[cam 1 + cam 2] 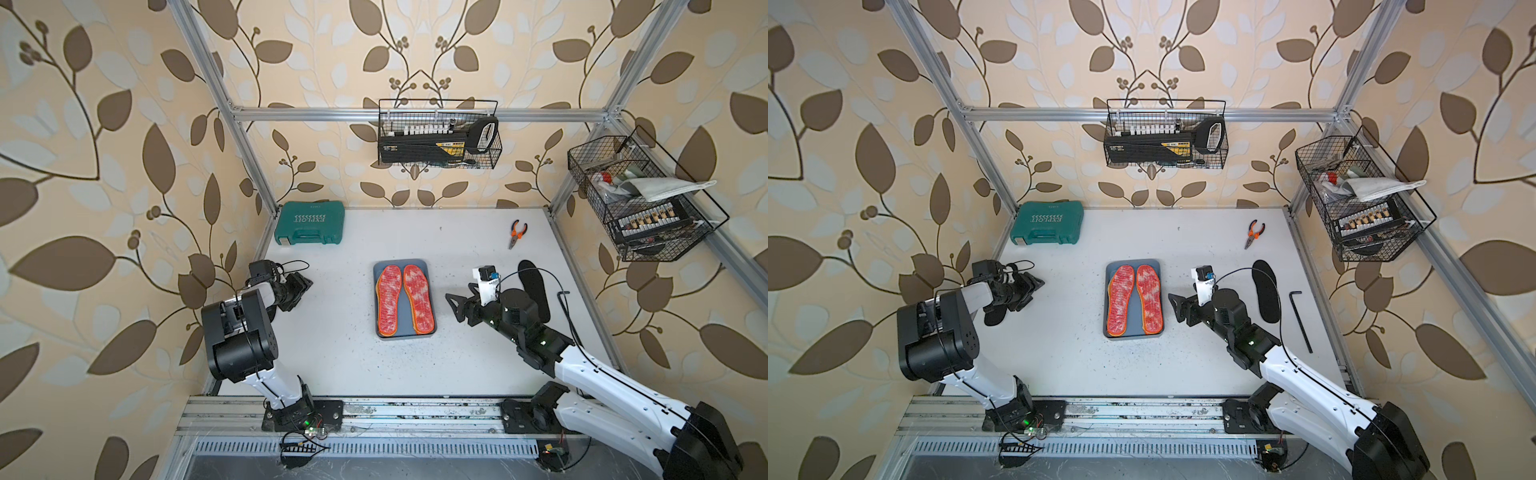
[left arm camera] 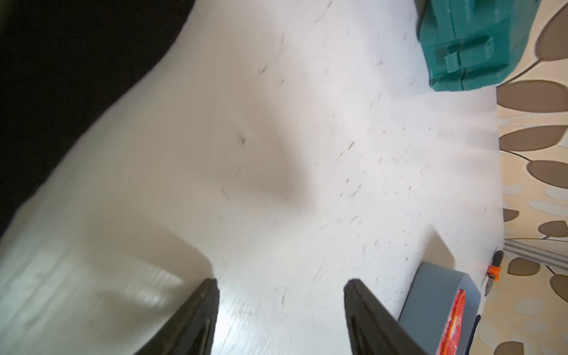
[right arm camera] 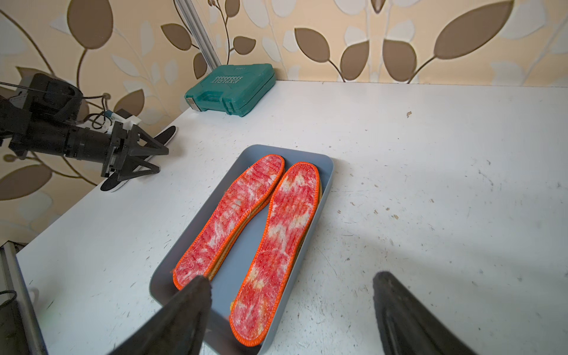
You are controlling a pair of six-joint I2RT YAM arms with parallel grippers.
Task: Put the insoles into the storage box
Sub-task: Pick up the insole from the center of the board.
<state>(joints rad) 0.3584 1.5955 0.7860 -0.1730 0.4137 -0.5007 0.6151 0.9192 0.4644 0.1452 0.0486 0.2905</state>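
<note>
Pliers (image 1: 516,235), case (image 1: 309,222) sit apart from box (image 1: 403,329); left gripper (image 2: 281,282), right gripper (image 3: 292,278) gape empty.

A white, speckled tabletop (image 1: 332,353), seen from above. A shallow blue-grey box (image 1: 405,336) sits near its middle, its long sides running front to back. A green tool case (image 1: 309,223) lies flat in the far left corner. Orange-handled pliers (image 1: 516,233) lie toward the far right. A black insole (image 1: 1265,291) lies flat on the right side, well apart from the box, with a black L-shaped hex key (image 1: 1301,320) beside it near the table's right edge. A second black insole (image 1: 994,318) lies at the left side, only partly in view.
</note>
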